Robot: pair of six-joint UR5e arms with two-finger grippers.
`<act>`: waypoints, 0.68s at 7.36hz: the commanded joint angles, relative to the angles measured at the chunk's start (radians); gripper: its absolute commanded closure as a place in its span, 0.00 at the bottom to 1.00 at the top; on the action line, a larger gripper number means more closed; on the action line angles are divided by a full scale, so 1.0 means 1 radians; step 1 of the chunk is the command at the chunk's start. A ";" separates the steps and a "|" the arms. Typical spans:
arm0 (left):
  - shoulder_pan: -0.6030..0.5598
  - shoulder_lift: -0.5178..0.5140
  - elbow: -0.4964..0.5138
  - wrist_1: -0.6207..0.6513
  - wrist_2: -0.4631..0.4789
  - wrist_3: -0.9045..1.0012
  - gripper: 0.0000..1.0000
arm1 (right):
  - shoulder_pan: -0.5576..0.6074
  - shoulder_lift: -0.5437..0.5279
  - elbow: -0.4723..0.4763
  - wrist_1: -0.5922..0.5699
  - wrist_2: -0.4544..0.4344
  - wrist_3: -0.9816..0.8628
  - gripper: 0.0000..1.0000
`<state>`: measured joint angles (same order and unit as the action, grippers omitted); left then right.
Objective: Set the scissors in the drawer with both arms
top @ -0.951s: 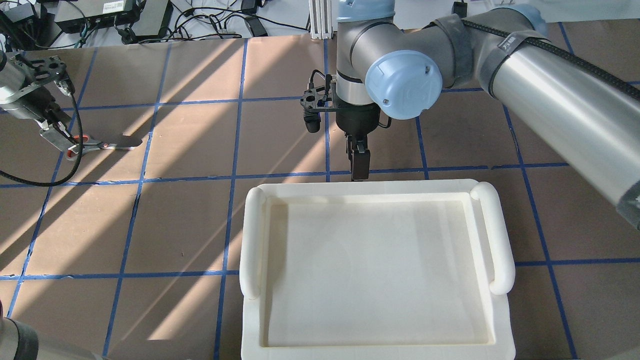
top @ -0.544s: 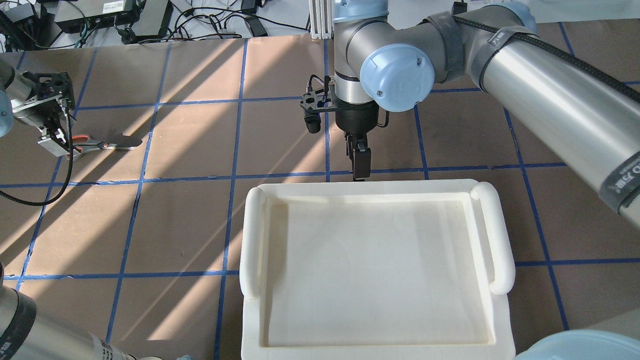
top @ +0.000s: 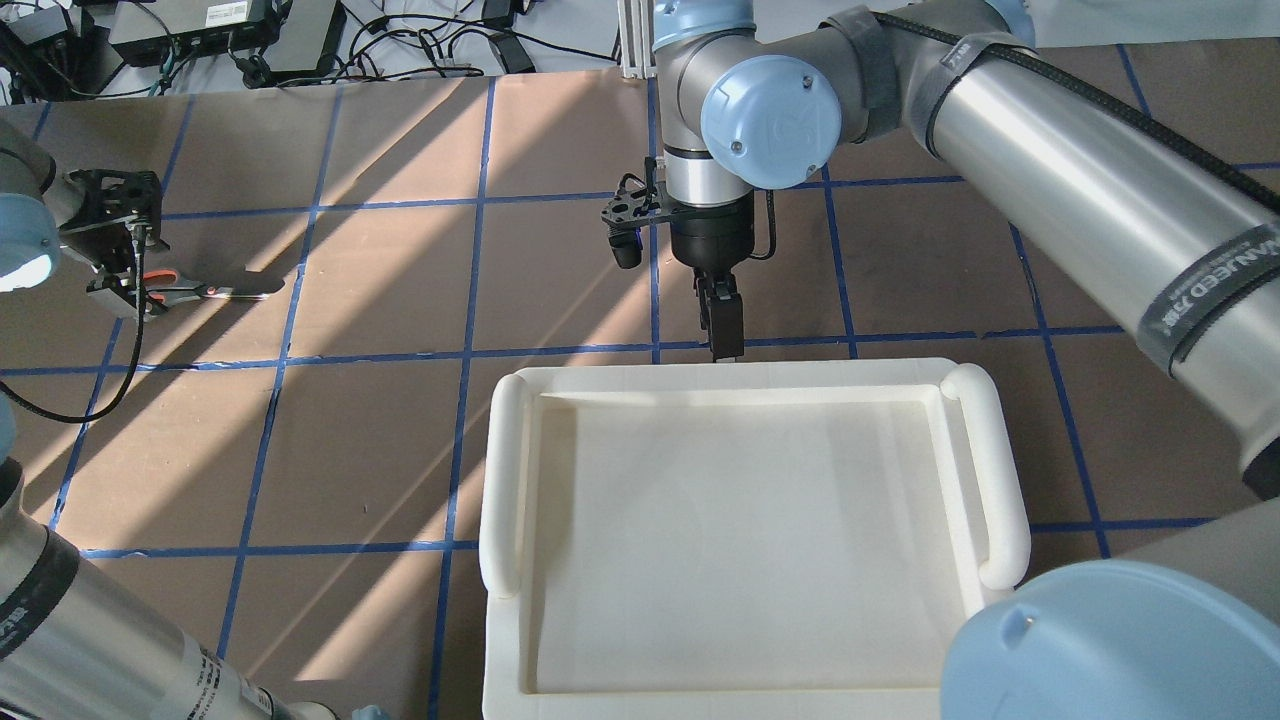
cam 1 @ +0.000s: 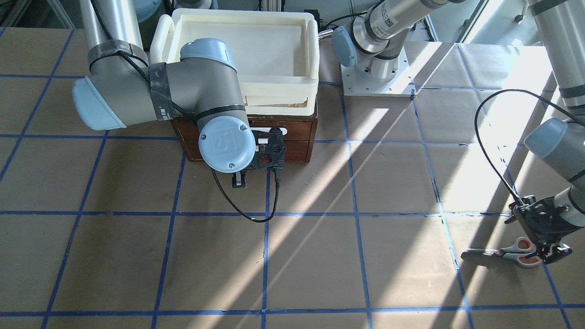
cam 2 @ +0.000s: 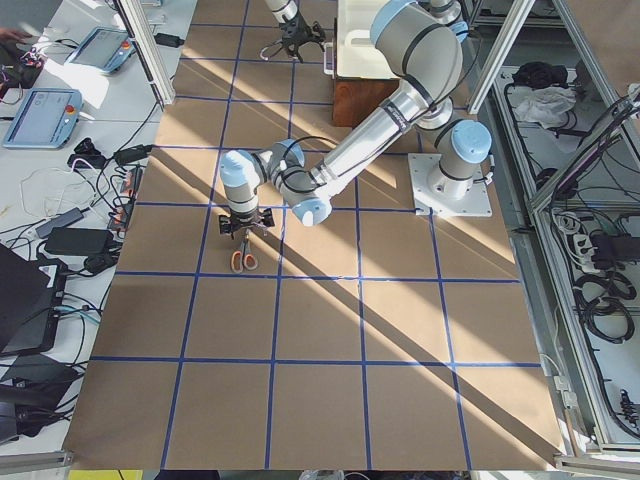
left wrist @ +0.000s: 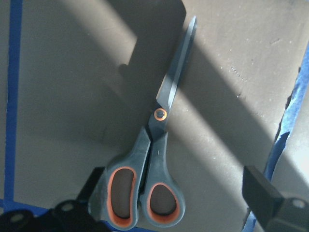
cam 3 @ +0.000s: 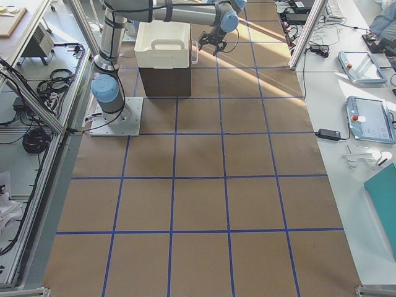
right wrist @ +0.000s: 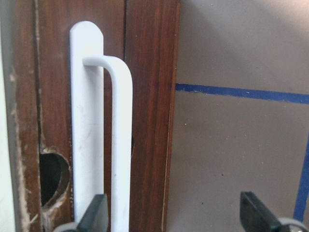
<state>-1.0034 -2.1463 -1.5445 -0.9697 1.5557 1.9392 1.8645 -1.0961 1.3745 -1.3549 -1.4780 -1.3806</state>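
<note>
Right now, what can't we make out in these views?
- Drawer: overhead, the tray covers it entirely. In the front view, the right arm hides most of its front.
- Right end effector: the wrist view's bottom edge cuts off all but its tips, so reach past the handle is unclear.
- Scissors: too small in exterior left. In the left wrist view, whether the left end effector touches them cannot be told.

Cream tray (top: pixel 503 480) above a brown table (top: pixel 370 450) gridded with blue tape (top: pixel 300 354)
</note>
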 commanded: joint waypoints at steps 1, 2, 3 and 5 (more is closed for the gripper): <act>0.002 -0.044 0.032 0.003 -0.003 0.023 0.02 | 0.007 0.001 0.035 -0.010 0.010 0.002 0.04; 0.002 -0.061 0.033 0.017 -0.031 0.029 0.02 | 0.007 0.001 0.046 -0.019 0.010 0.002 0.05; 0.002 -0.076 0.034 0.025 -0.048 0.038 0.02 | 0.007 -0.001 0.048 -0.020 0.016 0.002 0.05; 0.002 -0.089 0.035 0.025 -0.048 0.084 0.10 | 0.010 -0.001 0.049 -0.020 0.034 0.014 0.07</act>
<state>-1.0017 -2.2257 -1.5108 -0.9463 1.5109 1.9991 1.8734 -1.0959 1.4221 -1.3738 -1.4577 -1.3742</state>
